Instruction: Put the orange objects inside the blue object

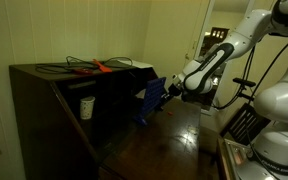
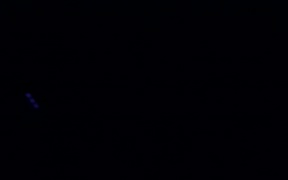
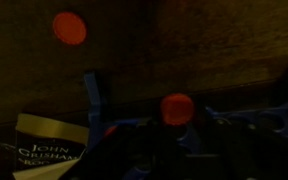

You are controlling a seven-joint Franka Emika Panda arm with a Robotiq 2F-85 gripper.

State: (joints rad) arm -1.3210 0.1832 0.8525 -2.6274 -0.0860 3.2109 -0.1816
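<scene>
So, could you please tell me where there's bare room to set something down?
The dark tabletop is mostly bare between the blue game grid and the robot arm. The cabinet top is crowded with cables and an orange-red tool; a white cup stands lower down.

Dim, home-like room: a dark wooden cabinet point(image 1: 44, 110) stood at nine o'clock against cream walls point(image 1: 84, 30); a John Grisham novel point(image 3: 46, 150) lay at seven o'clock, wrist view.

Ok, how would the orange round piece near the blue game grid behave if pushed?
The orange piece looks flat, so it would probably slide, not roll. It is small beside the blue game grid, so likely light and easily knocked away.
</scene>
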